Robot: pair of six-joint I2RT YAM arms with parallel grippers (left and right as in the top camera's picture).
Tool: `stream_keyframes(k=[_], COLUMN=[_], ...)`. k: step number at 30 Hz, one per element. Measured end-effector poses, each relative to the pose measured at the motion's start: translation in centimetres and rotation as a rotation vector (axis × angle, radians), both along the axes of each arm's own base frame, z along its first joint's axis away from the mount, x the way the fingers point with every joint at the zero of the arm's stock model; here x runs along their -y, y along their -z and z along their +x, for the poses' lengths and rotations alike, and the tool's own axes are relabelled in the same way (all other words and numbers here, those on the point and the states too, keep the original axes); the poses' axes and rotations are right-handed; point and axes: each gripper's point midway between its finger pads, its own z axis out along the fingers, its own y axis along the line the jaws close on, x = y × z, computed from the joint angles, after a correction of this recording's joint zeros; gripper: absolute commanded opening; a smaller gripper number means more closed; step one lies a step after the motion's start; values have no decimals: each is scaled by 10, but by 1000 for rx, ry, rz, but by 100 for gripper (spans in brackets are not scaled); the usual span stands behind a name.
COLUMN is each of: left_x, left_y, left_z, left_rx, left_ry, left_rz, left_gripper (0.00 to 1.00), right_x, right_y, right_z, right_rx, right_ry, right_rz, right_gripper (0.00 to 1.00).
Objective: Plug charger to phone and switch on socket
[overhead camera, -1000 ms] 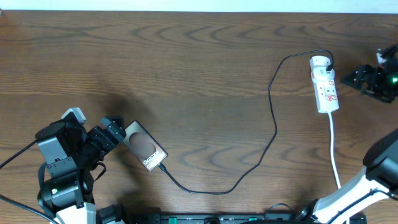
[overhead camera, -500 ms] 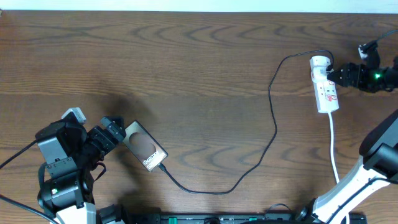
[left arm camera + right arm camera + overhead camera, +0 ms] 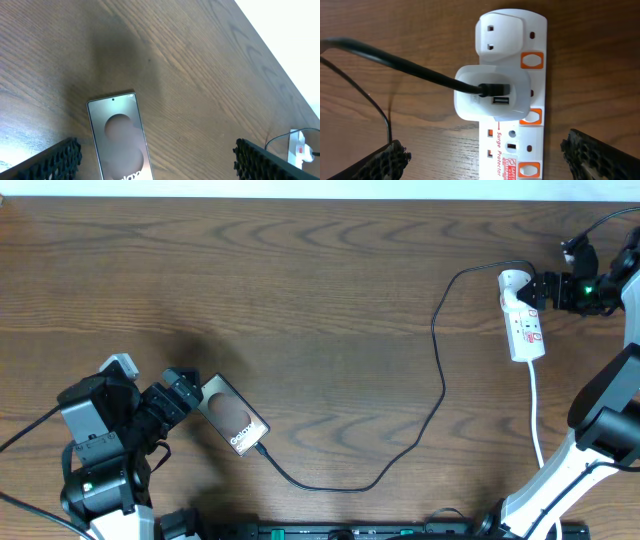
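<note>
The bronze phone [image 3: 232,418] lies screen up on the table at the lower left. It also shows in the left wrist view [image 3: 121,140]. The thin black charger cable [image 3: 443,390] runs from the phone's lower end up to a white adapter [image 3: 492,92] plugged into the white socket strip [image 3: 526,325]. My left gripper [image 3: 190,392] is open above the phone's upper end. My right gripper [image 3: 543,288] is open beside the strip's upper end. In the right wrist view the strip [image 3: 520,150], with its orange switches [image 3: 531,60], lies between the fingers [image 3: 602,157].
The strip's white cord [image 3: 536,415] trails down toward the table's front edge on the right. The far edge of the table [image 3: 300,198] runs along the top. The right arm's base [image 3: 560,490] stands at the lower right.
My right gripper has moved left and slightly up, from off the strip's right side to its upper end. The left gripper, phone and cable have not moved.
</note>
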Motion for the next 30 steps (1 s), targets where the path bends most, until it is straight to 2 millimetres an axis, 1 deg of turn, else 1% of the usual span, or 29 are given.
stream_keyframes(k=[10,13,16,18,20,27,30], left_x=[-1,-1,-1,-1,-1,-1,-1], left_y=[9,10,10,10,10,11,11], left_z=[2,2,2,2,2,2,2], left_rx=[-41,-46,-46,-46,-46,-47,-46], left_ry=[0,1,0,1,1,0,1], left_rz=[-15,-17,-17,-17,-17,-18,-17], left_gripper=[96,96,96,96,96,96,96], right_x=[1,1,0,-2,-5,-22,-25], right_y=[6,13,25,33,37,37,38], right_z=[-2,-2,-3,-4,-3,1,2], right_rx=[-26,-41,-68,-85,-93,-94,-102], right_ry=[22,22,24,23,17,-18,-16], right_rz=[3,11,25,35,39,40,34], right_gripper=[99,99,99,99,99,99,99])
